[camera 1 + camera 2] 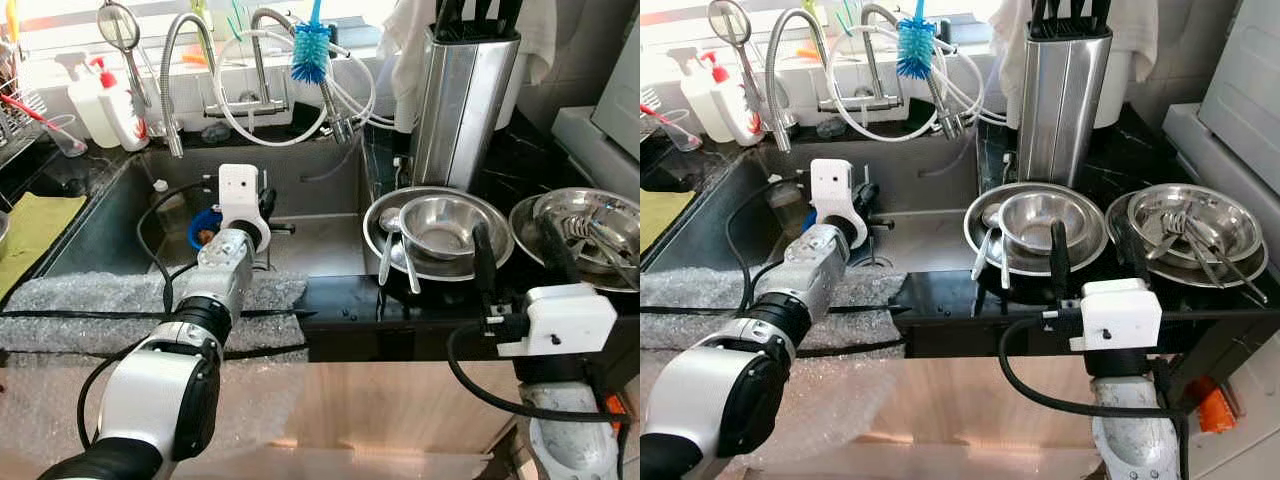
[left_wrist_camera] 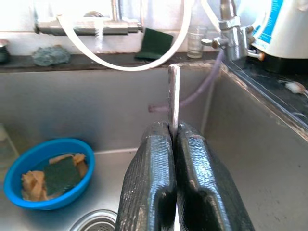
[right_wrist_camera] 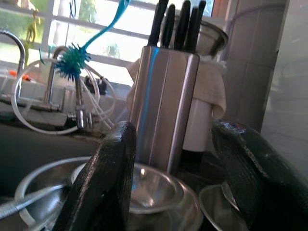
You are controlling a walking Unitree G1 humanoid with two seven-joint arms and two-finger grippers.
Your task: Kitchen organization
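My left gripper reaches over the steel sink and is shut on a thin flat metal utensil handle that sticks out past the fingertips. What the handle's other end carries is hidden. My right gripper hovers open at the counter's front edge, its fingers pointing at a steel plate that holds a steel bowl and spoons. A second steel plate with loose cutlery lies to its right.
A blue bowl with a sponge sits in the sink near the drain. A steel knife block stands behind the plates. Taps, hoses and a blue bottle brush hang over the sink's back. Bubble wrap covers the front ledge.
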